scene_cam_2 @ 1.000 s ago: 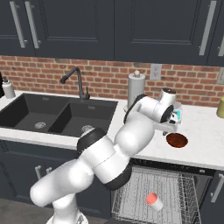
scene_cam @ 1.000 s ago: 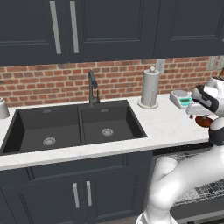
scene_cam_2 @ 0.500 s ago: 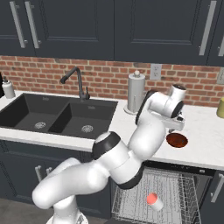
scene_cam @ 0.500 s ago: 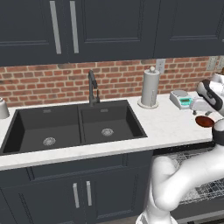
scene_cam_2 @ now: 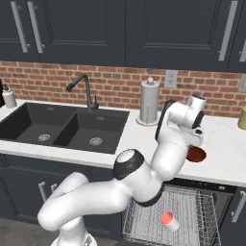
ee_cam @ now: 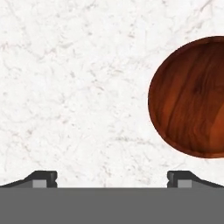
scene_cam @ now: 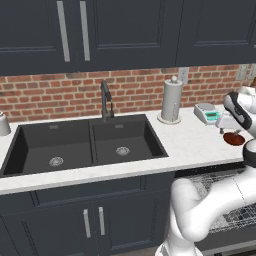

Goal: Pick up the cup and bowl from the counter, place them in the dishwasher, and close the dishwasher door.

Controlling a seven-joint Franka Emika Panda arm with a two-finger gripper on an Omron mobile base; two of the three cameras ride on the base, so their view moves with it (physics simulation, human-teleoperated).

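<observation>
The dark reddish-brown bowl (ee_cam: 192,96) sits on the white marbled counter (ee_cam: 65,87), near its front edge above the dishwasher. My gripper (ee_cam: 112,179) points down at the bare stone just beside the bowl, open and empty; the bowl lies off to one side of the fingertips (ee_cam: 181,178). From the base views the gripper (scene_cam_2: 195,143) hovers just above the bowl (scene_cam_2: 196,154), (scene_cam: 234,138). The pinkish-red cup (scene_cam_2: 168,221) lies in the pulled-out dishwasher rack (scene_cam_2: 192,206). The dishwasher door is hidden below the rack.
A small kitchen scale (scene_cam: 207,114) and a paper towel holder (scene_cam: 171,100) stand behind the bowl. The black double sink (scene_cam: 85,145) with its faucet (scene_cam: 105,100) lies to the left. An olive-yellow cylinder (scene_cam_2: 242,117) stands at the far right.
The hand has shifted a little to the right toward the bowl and turned at the wrist. Bowl and cup have not moved; the jaws stay open.
</observation>
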